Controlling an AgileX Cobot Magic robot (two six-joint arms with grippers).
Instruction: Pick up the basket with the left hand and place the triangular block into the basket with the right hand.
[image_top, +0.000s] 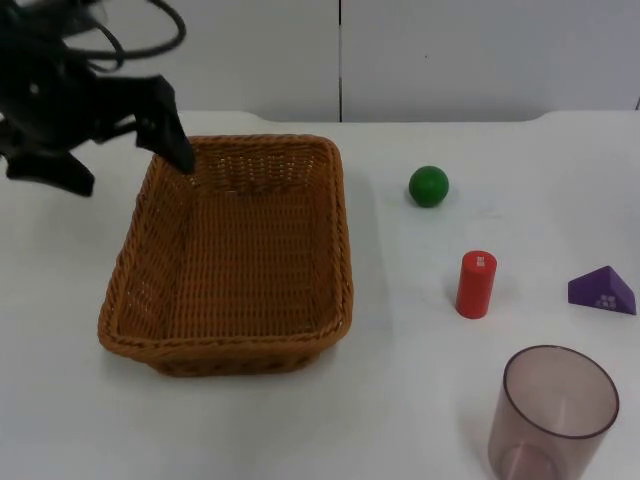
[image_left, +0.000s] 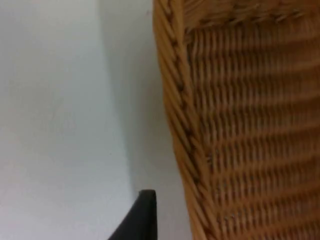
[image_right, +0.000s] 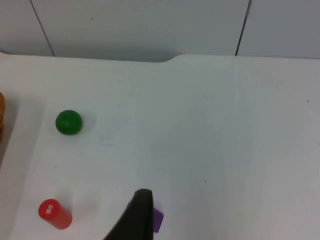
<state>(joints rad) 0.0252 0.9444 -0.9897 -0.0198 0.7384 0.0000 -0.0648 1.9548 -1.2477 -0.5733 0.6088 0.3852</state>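
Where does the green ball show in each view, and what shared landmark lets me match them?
Top view: green ball on the table, right of the basket.
Left wrist view: the ball is absent.
Right wrist view: green ball beyond the red cylinder.
Shared landmark: red cylinder near the ball.

Top view: high, facing forward over desk. Left wrist: close on basket rim. Right wrist: farther back; shares green ball, red cylinder.

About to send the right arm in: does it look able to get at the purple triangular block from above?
Probably yes. The triangular block lies alone on the table; the red cylinder and tinted cup stand apart from it. The right gripper hangs above it.
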